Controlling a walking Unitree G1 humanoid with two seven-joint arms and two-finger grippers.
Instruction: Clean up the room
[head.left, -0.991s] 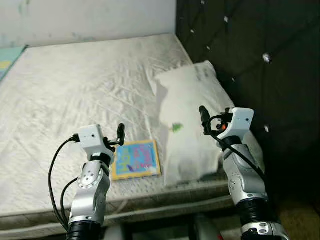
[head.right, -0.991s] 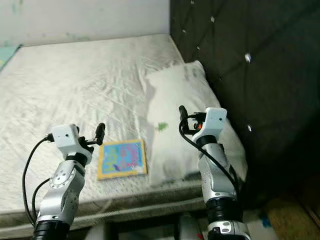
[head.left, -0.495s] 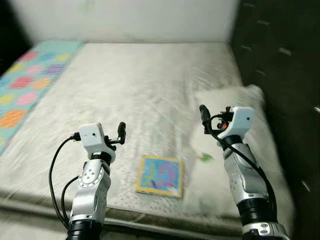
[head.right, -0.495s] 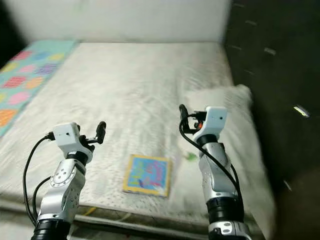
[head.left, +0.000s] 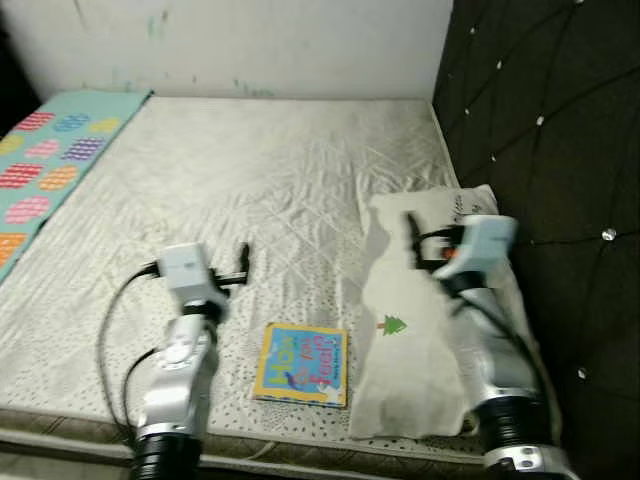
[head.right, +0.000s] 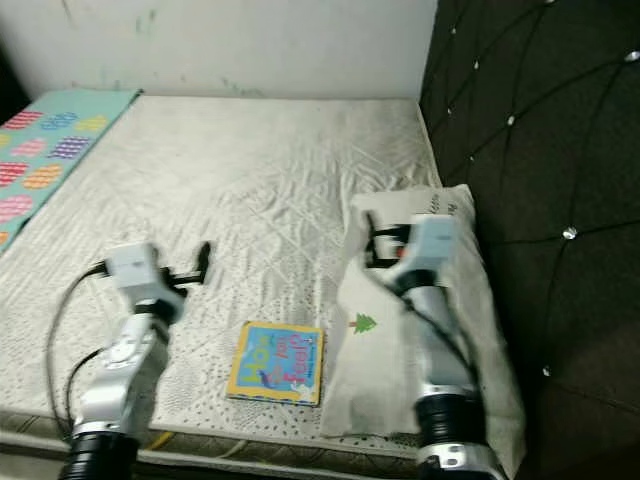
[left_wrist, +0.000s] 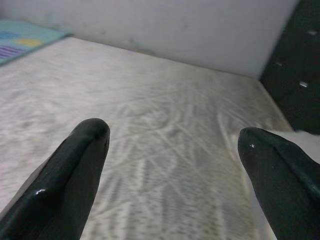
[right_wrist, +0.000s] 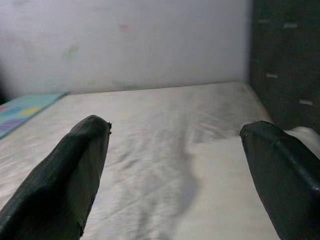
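Left claw (left_wrist: 170, 150) spread wide, empty, above bed (head.left: 250, 180) near front edge, right claw (right_wrist: 175, 150) spread wide, empty, over pillow (head.left: 415, 340), book (head.left: 302, 363) flat at front edge, touching pillow.

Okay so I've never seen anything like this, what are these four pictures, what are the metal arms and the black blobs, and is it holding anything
This is a walking humanoid robot standing at the side of a bed. The two wide pictures come from cameras in its head, looking down past its two silver arms. The two close-ups come from cameras on its wrists; the black shapes there are each gripper's two fingers.

On the bed lie a colourful children's book, a white pillow near the dark padded headboard, and a patterned blanket at the far left.

The left gripper and right gripper are both open and hold nothing.
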